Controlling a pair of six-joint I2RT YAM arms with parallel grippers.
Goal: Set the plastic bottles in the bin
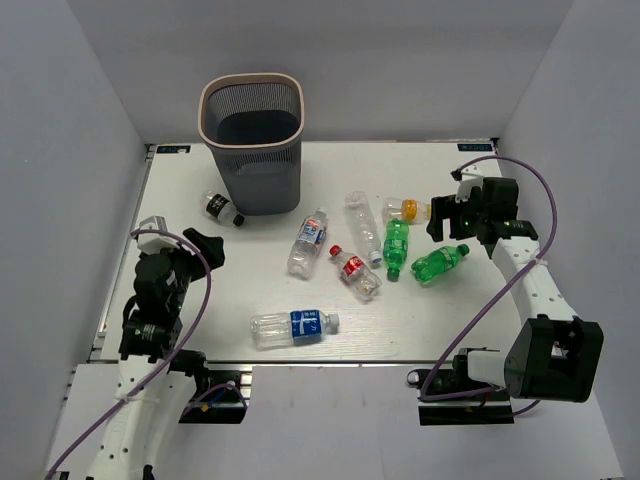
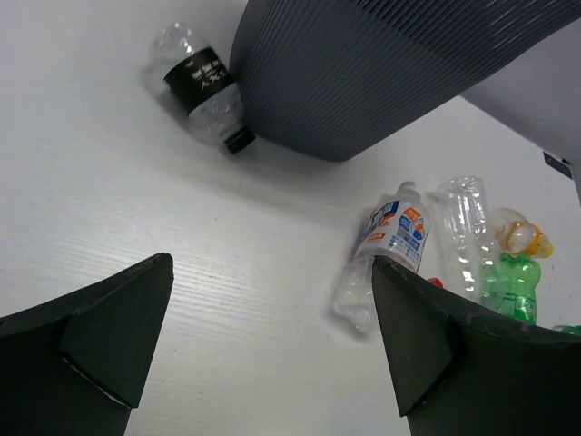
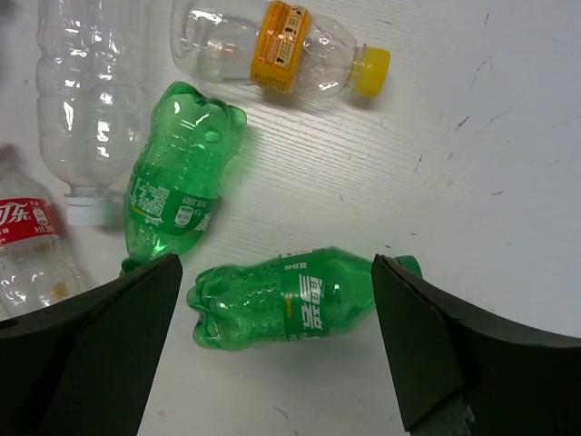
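The bin, a dark grey mesh wastebasket with a pale rim, stands at the back left; its wall also shows in the left wrist view. Several plastic bottles lie on the white table. A black-labelled one lies beside the bin. A blue-labelled one lies near the front. My left gripper is open and empty over bare table. My right gripper is open above a green bottle, which lies below its fingers without visible contact.
In the middle lie a blue-and-orange-labelled bottle, a clear bottle, a red-labelled bottle, a second green bottle and a yellow-capped bottle. Grey walls enclose the table.
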